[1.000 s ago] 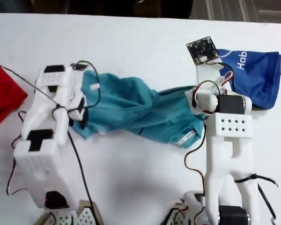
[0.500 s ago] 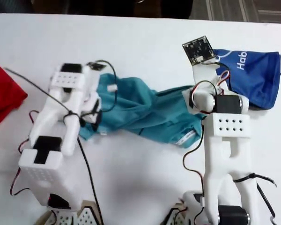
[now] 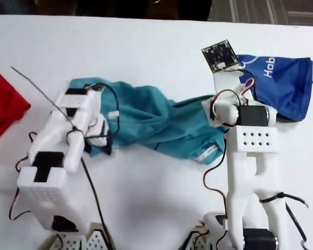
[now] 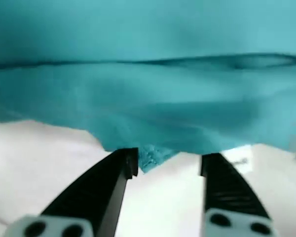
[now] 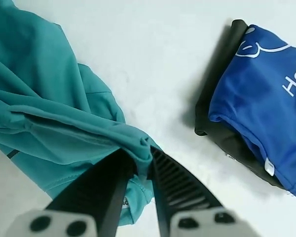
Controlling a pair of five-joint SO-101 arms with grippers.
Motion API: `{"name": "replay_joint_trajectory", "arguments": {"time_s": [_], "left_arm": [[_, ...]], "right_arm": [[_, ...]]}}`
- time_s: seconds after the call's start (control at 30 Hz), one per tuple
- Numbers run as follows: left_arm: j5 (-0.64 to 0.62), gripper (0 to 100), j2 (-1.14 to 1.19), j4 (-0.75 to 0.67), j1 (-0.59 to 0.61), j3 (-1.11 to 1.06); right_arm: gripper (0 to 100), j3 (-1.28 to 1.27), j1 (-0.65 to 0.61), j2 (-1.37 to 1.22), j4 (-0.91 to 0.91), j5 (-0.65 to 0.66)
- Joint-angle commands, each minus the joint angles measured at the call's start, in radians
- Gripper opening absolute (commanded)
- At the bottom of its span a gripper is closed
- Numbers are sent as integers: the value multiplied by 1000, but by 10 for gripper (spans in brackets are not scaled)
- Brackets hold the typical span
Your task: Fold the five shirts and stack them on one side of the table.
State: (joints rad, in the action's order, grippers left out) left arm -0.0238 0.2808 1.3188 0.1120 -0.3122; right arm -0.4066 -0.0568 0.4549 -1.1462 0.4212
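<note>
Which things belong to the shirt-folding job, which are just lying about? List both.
Job: crumpled teal fabric shirt, pinched in right pincer, left pincer open at its edge; folded blue fabric shirt; dark folded garment beneath; red fabric shirt.
Lying about: white table; black arm cables.

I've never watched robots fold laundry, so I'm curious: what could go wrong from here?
The right gripper pinches only a thin fold of the teal shirt; it might slip out. The left gripper is open, only the shirt's edge reaching it, so it could close on almost nothing.
</note>
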Motion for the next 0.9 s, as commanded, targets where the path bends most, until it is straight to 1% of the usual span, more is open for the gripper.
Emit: {"name": "replay_joint_trajectory", "arguments": {"time_s": [0.0,0.17,0.27,0.33,0.4,0.47,0.5,0.67,0.8,0.87], "left_arm": [[-2,251,-55,-17,11,-5],[-2,248,-55,-21,9,-7],[-2,210,-54,-25,9,-7],[-2,133,-54,-25,9,-4],[-2,11,-54,-29,9,1],[-2,39,-54,-31,9,1],[-2,22,-55,-31,9,2],[-2,26,-57,-20,-2,2],[0,32,-64,25,-2,2],[46,78,-68,74,-2,8]], "right_arm": [[19,3,-5,36,18,-2],[19,3,-5,36,18,-2],[19,3,-5,36,18,-2],[19,3,-5,36,18,-2],[19,3,-5,36,16,-3],[19,3,-5,36,15,-3],[19,3,-5,38,13,-3],[19,-23,-7,45,18,-5],[19,-51,-7,45,31,-3],[19,-52,-5,45,33,-3]]}}
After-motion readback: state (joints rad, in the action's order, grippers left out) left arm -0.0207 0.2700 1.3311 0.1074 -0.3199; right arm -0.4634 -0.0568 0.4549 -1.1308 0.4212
